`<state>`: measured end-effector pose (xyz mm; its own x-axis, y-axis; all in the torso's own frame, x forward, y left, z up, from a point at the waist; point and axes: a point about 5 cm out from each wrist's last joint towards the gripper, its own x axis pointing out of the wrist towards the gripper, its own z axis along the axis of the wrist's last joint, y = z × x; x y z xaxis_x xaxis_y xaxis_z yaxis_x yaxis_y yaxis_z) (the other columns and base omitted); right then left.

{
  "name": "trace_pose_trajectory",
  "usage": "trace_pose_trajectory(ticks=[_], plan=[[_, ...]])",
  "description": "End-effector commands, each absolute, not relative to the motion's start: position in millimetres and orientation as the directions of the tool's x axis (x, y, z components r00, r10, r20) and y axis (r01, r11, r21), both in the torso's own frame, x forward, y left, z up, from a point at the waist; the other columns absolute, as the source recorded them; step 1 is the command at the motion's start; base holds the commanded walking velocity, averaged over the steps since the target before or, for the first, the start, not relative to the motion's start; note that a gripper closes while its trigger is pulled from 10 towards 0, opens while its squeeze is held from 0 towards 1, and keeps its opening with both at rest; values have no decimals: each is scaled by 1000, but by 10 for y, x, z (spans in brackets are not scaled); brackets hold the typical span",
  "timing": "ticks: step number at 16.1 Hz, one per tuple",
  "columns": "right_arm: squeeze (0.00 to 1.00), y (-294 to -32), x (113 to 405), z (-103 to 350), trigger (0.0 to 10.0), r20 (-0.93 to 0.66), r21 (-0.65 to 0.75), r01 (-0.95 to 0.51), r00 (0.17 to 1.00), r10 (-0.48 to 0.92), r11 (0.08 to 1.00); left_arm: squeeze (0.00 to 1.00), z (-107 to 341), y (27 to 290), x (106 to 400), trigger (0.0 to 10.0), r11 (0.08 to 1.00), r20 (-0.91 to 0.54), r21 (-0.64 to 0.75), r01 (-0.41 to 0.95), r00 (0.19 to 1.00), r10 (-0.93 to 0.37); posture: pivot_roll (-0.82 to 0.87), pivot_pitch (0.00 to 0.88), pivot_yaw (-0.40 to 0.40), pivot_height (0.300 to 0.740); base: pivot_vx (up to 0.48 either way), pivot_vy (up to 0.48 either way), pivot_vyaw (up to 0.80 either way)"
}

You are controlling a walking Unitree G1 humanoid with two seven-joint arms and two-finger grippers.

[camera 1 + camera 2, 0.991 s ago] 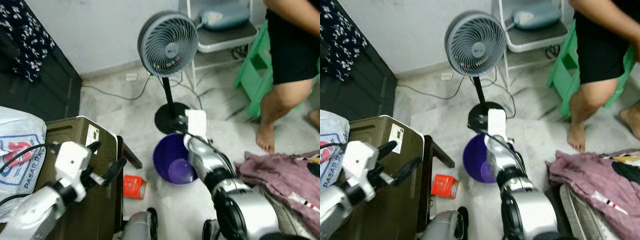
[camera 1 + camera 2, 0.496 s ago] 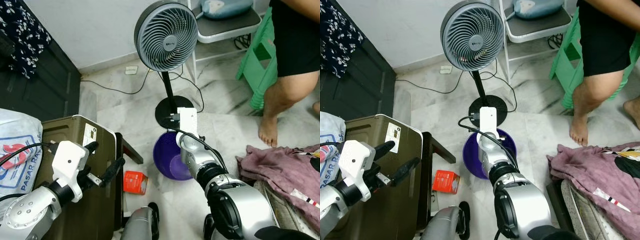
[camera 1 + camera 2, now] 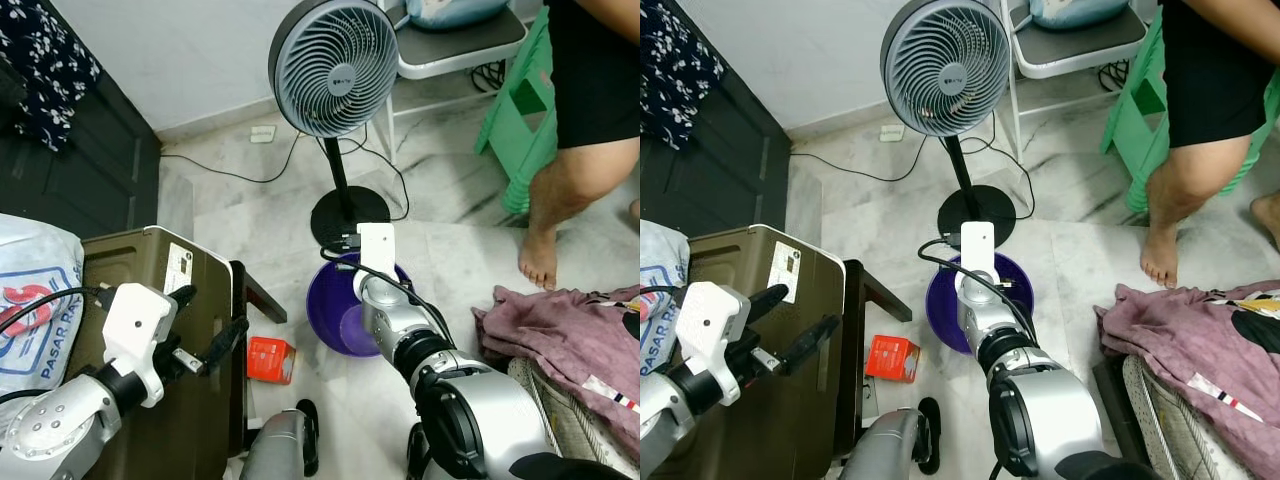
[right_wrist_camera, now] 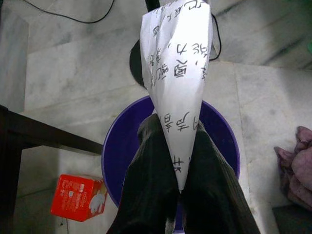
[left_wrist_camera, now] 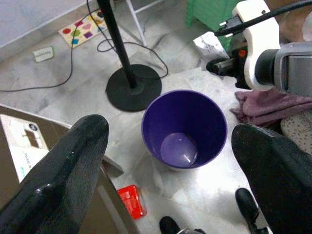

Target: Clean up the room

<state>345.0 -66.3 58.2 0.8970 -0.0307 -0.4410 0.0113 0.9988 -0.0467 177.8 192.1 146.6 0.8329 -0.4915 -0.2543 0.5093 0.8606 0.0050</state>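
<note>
My right pincer point(image 4: 181, 183) holds a paper with writing point(image 4: 176, 83) pinched tight above the purple bin point(image 5: 184, 129), my left pincer point(image 5: 168, 161) hangs wide open, and I think the light paper could flutter past the rim onto the floor.

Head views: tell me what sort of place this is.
Probably a lived-in room at home: a fan stands on the marble floor, clothes lie heaped, and a purple bin waits for rubbish.
</note>
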Motion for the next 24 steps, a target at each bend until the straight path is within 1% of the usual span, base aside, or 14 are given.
trace_pose_trajectory(ticks=[1, 3, 4, 5, 20, 21, 24], plan=[[0, -553, 3393, 533, 10000, -467, -37, -3, 884, -15, 999, 0, 1500, 1982, 1743, 10000, 870, -272, 32, 493, 841, -467, 316, 284, 219, 740, 0, 0, 0], [0, -558, 3395, 536, 10000, -461, -45, 6, 887, -26, 999, 0, 1500, 1986, 1725, 10000, 870, -277, 31, 492, 841, -465, 319, 288, 221, 740, 0, 0, 0], [851, -571, 3404, 545, 10000, -455, -45, 12, 890, -31, 999, 0, 1499, 1988, 1723, 10000, 870, -280, 31, 491, 840, -464, 318, 290, 221, 740, 0, 0, 0], [1000, -584, 3415, 559, 10000, -447, -49, 18, 894, -38, 999, 0, 1500, 1987, 1729, 10000, 871, -281, 31, 491, 840, -464, 317, 291, 222, 740, 0, 0, 0], [1000, -708, 3471, 605, 10000, -415, -81, 43, 907, -73, 996, 0, 1455, 1917, 1836, 10000, 874, -258, 18, 485, 847, -465, 281, 254, 204, 740, 0, 0, 0], [1000, -721, 3488, 628, 10000, -404, -75, 45, 912, -72, 996, 0, 1448, 1894, 1867, 10000, 873, -249, 16, 487, 848, -469, 267, 244, 200, 740, 0, 0, 0], [1000, -735, 3521, 699, 10000, -352, -33, 25, 935, -35, 999, 0, 1443, 1740, 2106, 10000, 873, -174, 1, 487, 860, -480, 197, 187, 164, 740, 0, 0, 0]])
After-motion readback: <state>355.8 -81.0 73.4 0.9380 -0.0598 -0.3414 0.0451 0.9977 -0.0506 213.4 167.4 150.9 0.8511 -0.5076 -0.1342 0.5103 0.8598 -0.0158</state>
